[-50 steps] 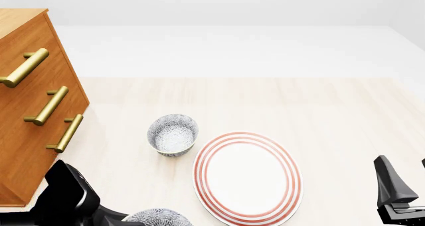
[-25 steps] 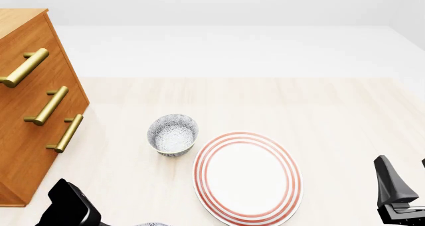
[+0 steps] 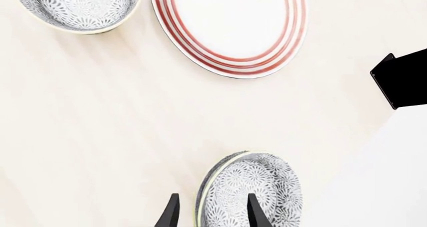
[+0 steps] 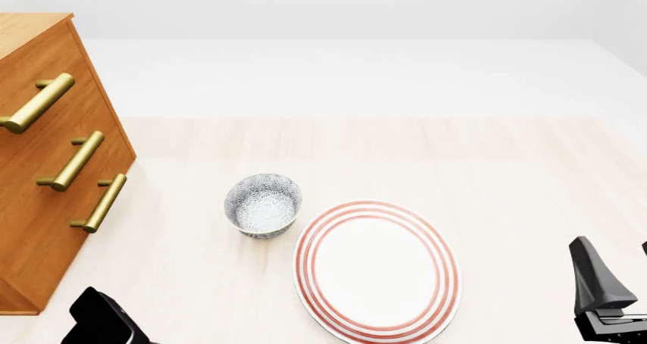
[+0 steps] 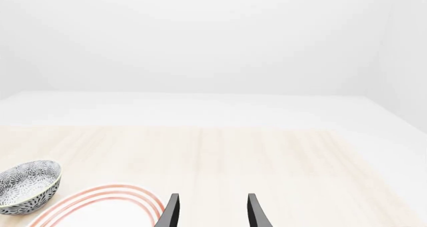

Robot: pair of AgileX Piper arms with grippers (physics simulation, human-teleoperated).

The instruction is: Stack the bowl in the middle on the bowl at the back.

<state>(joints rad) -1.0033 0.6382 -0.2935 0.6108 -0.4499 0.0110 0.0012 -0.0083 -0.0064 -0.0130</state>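
The bowl in the middle [image 3: 252,191], grey-blue speckled, shows only in the left wrist view and appears tilted. My left gripper [image 3: 212,215] is open, and the bowl's near rim stands between its two fingers. That bowl lies below the front view's lower edge, where only the left arm [image 4: 101,323] shows at the bottom left. The bowl at the back [image 4: 263,204] [image 3: 79,7] [image 5: 28,186] stands upright and alone on the table. At the front right, my right gripper [image 5: 212,213] hangs open over bare table with nothing in it; one of its fingers [image 4: 595,279] shows in the front view.
A large red-ringed white plate [image 4: 377,268] [image 3: 230,27] lies right of the back bowl. A wooden drawer cabinet [image 4: 45,170] with brass handles fills the left side. The right arm's black gripper [image 3: 403,79] crosses the left wrist view. The table's edge runs close by the middle bowl.
The left arm has drawn back toward the near edge of the front view. The middle bowl, visible at the bottom edge before, has slipped out of that view. The right arm has not moved.
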